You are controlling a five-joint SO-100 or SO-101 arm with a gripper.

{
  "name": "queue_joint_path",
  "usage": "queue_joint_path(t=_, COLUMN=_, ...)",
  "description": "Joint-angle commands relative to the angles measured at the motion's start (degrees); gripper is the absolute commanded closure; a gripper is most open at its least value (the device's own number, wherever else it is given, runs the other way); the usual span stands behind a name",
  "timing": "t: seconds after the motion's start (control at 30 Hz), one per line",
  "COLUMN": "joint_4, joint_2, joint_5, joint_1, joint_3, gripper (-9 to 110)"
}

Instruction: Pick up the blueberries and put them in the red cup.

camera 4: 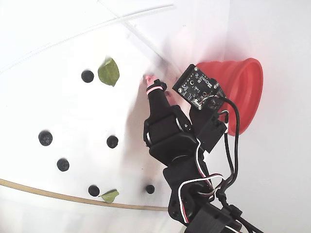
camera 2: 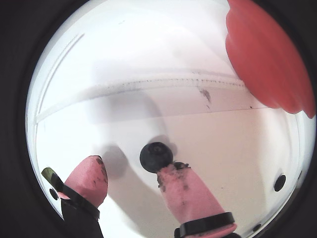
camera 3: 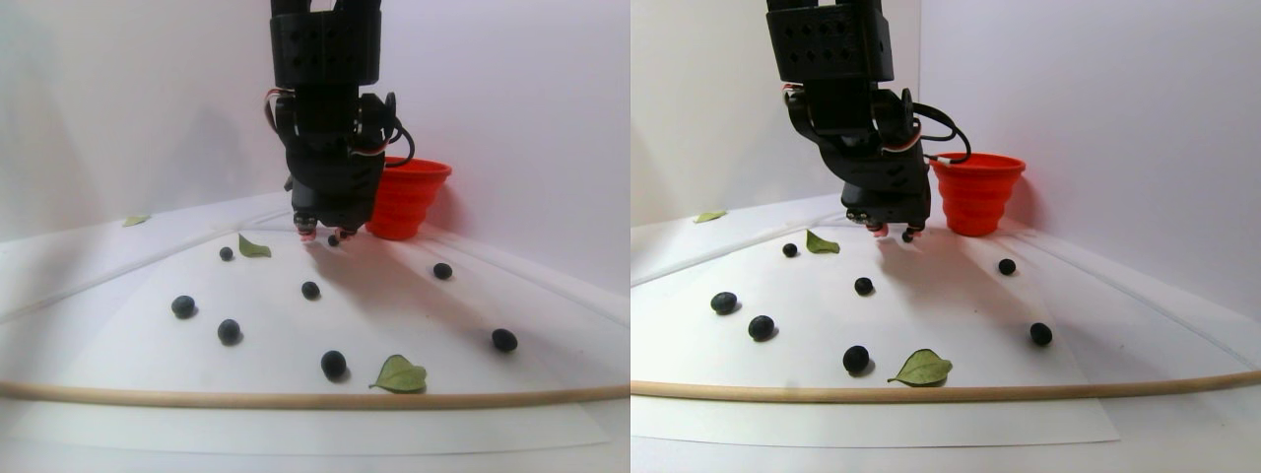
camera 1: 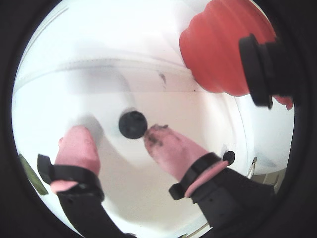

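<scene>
We have the claw spread wide and low over the white counter, one pink-capped finger on each side of a single blueberry; it grips nothing yet. In both wrist views the berry sits just off the tip of the right-hand finger, touching or nearly so, while the other finger stands well apart; we judge this a straddle made ready for closing, and the berry may roll toward the open side as the gap narrows. The right fingertip is smudged dark, perhaps with juice.

The berry itself is round, matte and blue-black, with a small crown dimple facing up in a wrist view; it looks soft enough to want a gentle pinch.

The red cup stands upright just behind the claw in the stereo pair view, ribbed and flaring to a wide rim, near enough that the carry should be short. Other blueberries lie scattered on the counter, well apart, among a few green leaves; a wooden rod marks the front edge.
</scene>
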State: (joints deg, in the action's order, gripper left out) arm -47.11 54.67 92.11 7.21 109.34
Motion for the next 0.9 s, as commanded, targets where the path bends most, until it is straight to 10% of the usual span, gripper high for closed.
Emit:
queue_joint_path(t=0.0, joint_4=-1.5, joint_2=1.0, joint_5=0.4, joint_1=2.2, joint_3=-3.0, gripper=80)
queue_joint_path(t=0.87, joint_4=-2.9, joint_2=-4.6, joint_5=0.0, joint_1=3.7, joint_3=-8.3, gripper=82)
